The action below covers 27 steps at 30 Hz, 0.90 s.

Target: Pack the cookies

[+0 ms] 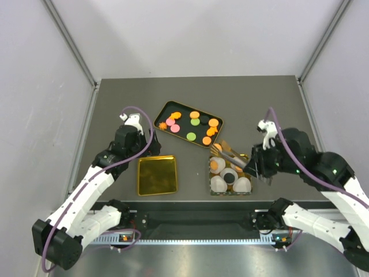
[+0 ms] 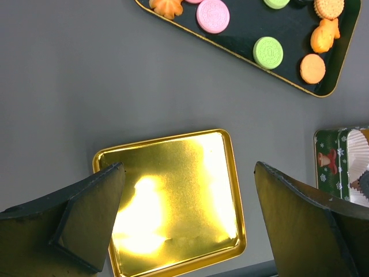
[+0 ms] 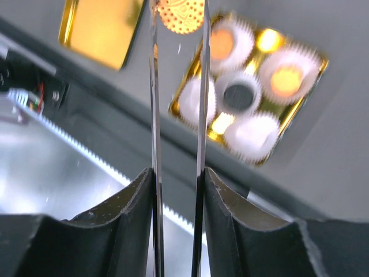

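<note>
Right wrist view: your R gripper (image 3: 177,179) is clamped on metal tongs (image 3: 154,115); jaws nearly together, both blades pinched between them.
Tongs tip: blades run straight ahead of the R jaws and pinch one orange cookie (image 3: 180,14) at the far end.
Tin (image 3: 322,62): gold inside, ahead and right of the R jaws, below the held cookie; five white paper cups (image 3: 249,134) fill it, packed touching.
Cup contents: two cups hold orange pieces, one holds a black cookie (image 3: 237,95); other two too blurred, can't tell.
L gripper (image 2: 189,173): jaws wide apart, gripping nothing.
Gold lid (image 2: 173,190): flat on the table (image 1: 259,104), directly under the gap between the L jaws.
Black tray (image 2: 253,23): ahead and right of the L jaws, apart from the lid; loose cookies (image 2: 268,52) lie in it, orange, green, pink.
In the way: in the top view the tongs cross above the tin's far edge, so blades and R fingers hang over the cups; cup walls stand close round each slot.
Between arms: lid sits left of the tin, near but not touching.
</note>
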Available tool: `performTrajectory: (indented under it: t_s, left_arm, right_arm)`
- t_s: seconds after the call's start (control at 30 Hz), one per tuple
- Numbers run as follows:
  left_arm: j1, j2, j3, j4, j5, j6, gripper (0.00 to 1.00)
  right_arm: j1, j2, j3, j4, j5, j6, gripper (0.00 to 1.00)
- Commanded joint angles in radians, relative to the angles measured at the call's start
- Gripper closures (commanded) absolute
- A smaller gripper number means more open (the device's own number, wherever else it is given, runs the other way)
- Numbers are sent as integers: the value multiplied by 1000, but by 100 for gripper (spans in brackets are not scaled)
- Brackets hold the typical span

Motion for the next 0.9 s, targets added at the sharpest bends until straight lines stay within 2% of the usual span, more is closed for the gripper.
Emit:
performTrajectory:
  t_s: [0.0, 0.33, 0.7, 0.87]
  left_arm:
    - [3, 7, 21, 39, 20, 9, 1]
    - [3, 16, 21, 38, 19, 10, 1]
    - [3, 17, 18, 35, 12, 9, 1]
    - [3, 16, 18, 35, 14, 9, 1]
  right_arm:
    - [-4, -73, -56, -90, -98, 57, 64]
    - [-4, -135, -171, -169, -119, 50, 63]
    - [-4, -136, -296, -36, -168, 54, 62]
    - [-4, -127, -304, -13, -167, 51, 61]
